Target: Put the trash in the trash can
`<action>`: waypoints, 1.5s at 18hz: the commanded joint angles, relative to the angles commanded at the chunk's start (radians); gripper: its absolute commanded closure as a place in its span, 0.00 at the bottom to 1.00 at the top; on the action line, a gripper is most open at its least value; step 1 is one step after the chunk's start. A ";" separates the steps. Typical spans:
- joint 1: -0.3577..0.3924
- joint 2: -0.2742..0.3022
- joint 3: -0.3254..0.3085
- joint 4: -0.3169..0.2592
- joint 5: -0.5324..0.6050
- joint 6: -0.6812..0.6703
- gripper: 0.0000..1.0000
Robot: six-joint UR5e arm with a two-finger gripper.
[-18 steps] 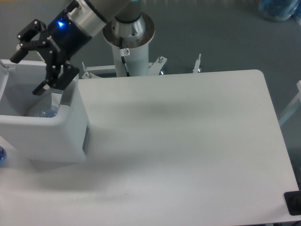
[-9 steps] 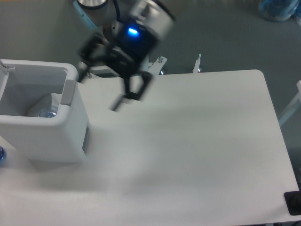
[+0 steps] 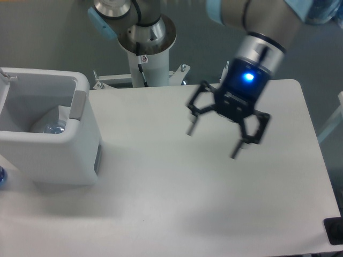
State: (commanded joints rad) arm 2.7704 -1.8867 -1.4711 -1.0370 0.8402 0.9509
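tool (image 3: 214, 143): fingers apart, blurred, holding nothing | bottle (image 3: 49, 127): mostly hidden inside trash can (image 3: 64, 155)

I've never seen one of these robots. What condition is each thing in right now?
Gripper: fingers spread open, holding nothing, above the table.
Trash can: upright at the table's left edge, open on top.
Bottle: lying inside the trash can, only partly visible.
Table: white top, no loose trash visible on it.
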 joint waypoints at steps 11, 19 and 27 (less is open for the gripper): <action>-0.012 -0.012 -0.023 -0.003 0.348 0.166 0.00; -0.026 -0.023 -0.040 -0.021 0.537 0.210 0.00; -0.040 -0.037 -0.040 -0.025 0.645 0.339 0.00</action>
State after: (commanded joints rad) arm 2.7305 -1.9236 -1.5110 -1.0615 1.4849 1.2900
